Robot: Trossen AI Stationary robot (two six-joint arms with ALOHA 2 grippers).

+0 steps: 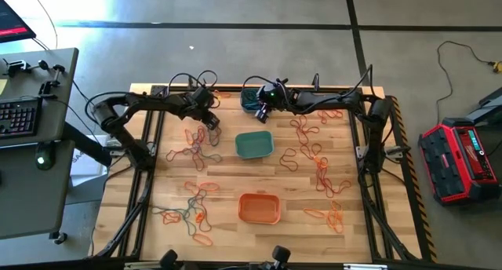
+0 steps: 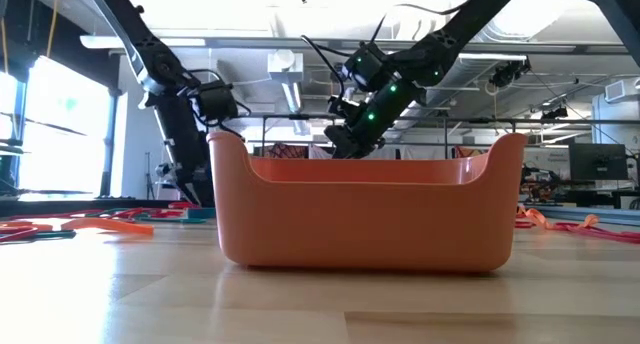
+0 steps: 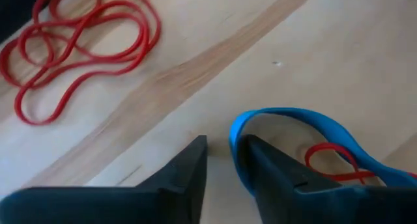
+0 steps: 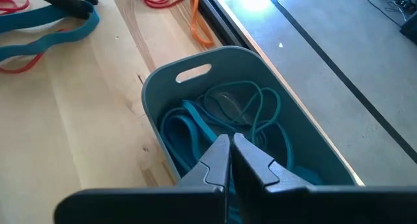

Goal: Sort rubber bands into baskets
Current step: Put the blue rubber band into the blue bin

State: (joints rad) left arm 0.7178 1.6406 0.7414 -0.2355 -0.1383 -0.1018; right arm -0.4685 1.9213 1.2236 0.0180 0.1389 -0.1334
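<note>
While the left pincer [image 3: 221, 162], fingers slightly spread, straddles a blue band [image 3: 293, 123] at eleven o'clock, next comes pinching it; the right pincer [image 4: 229, 160], pressed together, hovers over the grey-blue basket [image 4: 195, 71].

3 baskets on the wood table, all upright and open: grey-blue basket [image 4: 260, 113] at the far edge, holding tangled blue-teal bands [image 4: 195, 129]; teal basket [image 1: 254, 144] mid-table; orange basket [image 1: 260, 208] near the front, contents not visible. Loose bands lie flat in 2 scatters: mixed orange, red and blue tangle [image 1: 188, 203] on the left side, mostly red loops [image 1: 318, 160] on the right. A blue band [image 3: 293, 129] lies over a red band [image 3: 332, 160]; red loops [image 3: 78, 42] lie apart nearby.
</note>
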